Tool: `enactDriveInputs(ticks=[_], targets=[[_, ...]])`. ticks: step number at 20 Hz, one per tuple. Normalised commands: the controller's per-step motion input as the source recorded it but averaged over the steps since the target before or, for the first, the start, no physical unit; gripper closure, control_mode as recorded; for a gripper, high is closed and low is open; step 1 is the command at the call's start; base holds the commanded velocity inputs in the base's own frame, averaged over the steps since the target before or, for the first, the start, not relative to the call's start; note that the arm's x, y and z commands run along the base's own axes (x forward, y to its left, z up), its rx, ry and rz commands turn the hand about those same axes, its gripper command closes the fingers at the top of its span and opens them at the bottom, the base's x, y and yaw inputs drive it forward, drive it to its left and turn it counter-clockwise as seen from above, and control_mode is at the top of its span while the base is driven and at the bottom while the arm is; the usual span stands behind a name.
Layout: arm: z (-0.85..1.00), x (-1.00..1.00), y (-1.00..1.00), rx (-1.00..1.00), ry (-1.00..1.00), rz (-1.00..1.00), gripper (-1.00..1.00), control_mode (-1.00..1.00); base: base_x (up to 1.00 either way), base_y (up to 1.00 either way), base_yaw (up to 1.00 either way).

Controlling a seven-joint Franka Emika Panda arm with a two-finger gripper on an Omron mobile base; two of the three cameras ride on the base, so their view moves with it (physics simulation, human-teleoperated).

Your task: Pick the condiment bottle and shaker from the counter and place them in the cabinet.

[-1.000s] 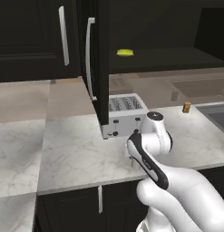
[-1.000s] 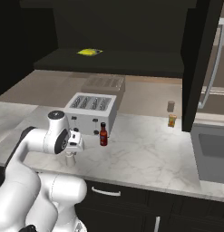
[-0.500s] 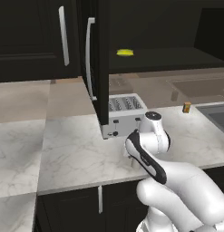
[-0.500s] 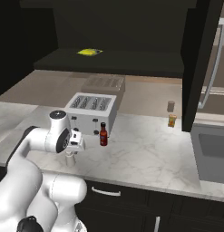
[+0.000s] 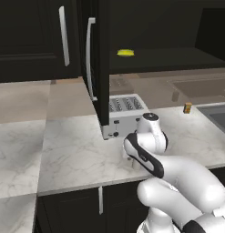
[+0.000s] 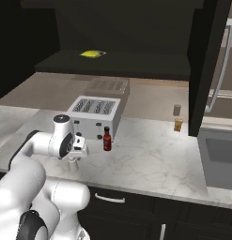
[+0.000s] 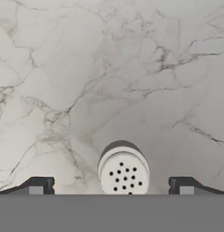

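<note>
Step in hand: approach to the shaker (image 7: 124, 174) on the bench (image 7: 109, 68). Jaws wide open, straddling it, apparently not touching. Next: descend, close, lift toward cabinet (image 6: 122, 63).

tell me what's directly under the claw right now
The shaker stands upright on the counter beneath the open claw, between its fingertips with space on each side. Its perforated top shows; its base is hidden by its own body.

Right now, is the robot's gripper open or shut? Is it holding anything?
Gripper: open, holding nothing; the shaker stands between its fingers, untouched.
</note>
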Motion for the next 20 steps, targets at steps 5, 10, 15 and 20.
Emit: enactDriveInputs(ticks=[5, 10, 15, 20], targets=[[-0.32, 0.0, 0.0, 0.0, 0.0, 0.02, -1.0, -1.0, 0.0, 0.0, 0.0], [-0.28, 0.0, 0.0, 0.0, 0.0, 0.02, -1.0, -1.0, 0.0, 0.0, 0.0], [-0.14, 0.0, 0.0, 0.0, 0.0, 0.0, 1.0, -1.0, 0.0, 0.0, 0.0], [-0.05, 0.0, 0.0, 0.0, 0.0, 0.0, 1.0, -1.0, 0.0, 0.0, 0.0]])
